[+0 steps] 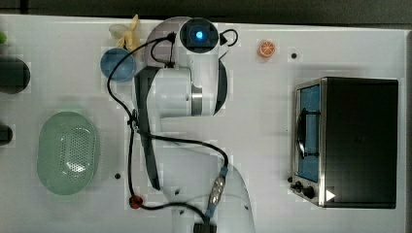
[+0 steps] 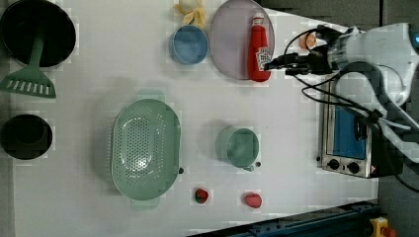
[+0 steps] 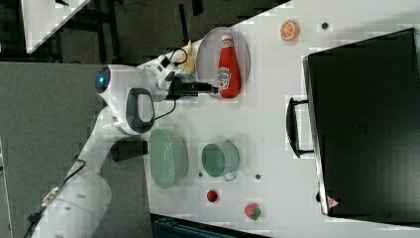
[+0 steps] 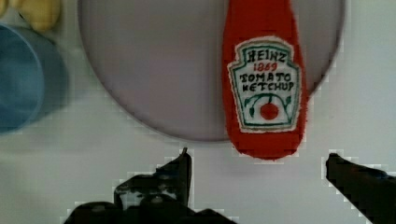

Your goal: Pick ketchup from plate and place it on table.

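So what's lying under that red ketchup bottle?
The ketchup lies flat on the mauve-grey plate, its base end poking past the rim over the white table. The patch of plate right beneath it is covered.

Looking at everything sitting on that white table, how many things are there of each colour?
Red: 3 (ketchup, two small fruits)
Green: 3 (basket, cup, spatula)
Black: 2 (bowls)
Blue: 1 (bowl)
Mauve-grey: 1 (plate)
Orange: 1 (orange slice)
Yellow: 1 (banana)
Silver-black: 1 (toaster oven)
Total: 13
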`<state>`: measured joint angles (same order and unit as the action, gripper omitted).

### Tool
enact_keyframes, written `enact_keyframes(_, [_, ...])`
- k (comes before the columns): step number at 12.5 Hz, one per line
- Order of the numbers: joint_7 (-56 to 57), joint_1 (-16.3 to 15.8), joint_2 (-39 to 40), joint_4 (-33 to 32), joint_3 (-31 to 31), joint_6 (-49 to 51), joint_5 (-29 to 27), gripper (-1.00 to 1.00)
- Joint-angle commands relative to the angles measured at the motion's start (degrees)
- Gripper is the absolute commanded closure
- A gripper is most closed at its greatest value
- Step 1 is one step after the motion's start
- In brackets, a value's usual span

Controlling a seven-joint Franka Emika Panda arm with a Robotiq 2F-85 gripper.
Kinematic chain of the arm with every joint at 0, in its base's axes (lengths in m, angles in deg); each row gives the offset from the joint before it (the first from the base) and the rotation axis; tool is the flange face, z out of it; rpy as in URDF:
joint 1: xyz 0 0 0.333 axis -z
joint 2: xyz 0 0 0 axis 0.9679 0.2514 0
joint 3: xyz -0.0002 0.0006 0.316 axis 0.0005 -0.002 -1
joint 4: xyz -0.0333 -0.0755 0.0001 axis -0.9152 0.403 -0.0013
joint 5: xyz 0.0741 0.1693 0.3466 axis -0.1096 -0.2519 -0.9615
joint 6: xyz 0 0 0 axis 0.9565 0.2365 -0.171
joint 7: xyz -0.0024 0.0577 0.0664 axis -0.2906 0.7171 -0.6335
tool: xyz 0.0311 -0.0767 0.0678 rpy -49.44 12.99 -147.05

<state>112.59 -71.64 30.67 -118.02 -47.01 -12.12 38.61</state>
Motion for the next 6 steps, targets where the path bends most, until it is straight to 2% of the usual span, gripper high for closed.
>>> enact_keyframes(1, [2.55,0.16,4.27,2.50,0.22,-4.23,2.44,-1.00])
enact_keyframes(3, [2.54,0.15,6.92,3.71,0.24,-6.78,4.50,-1.00])
enact_keyframes(6, [2.55,0.09,10.11,4.55,0.24,-9.60,4.51,-1.00])
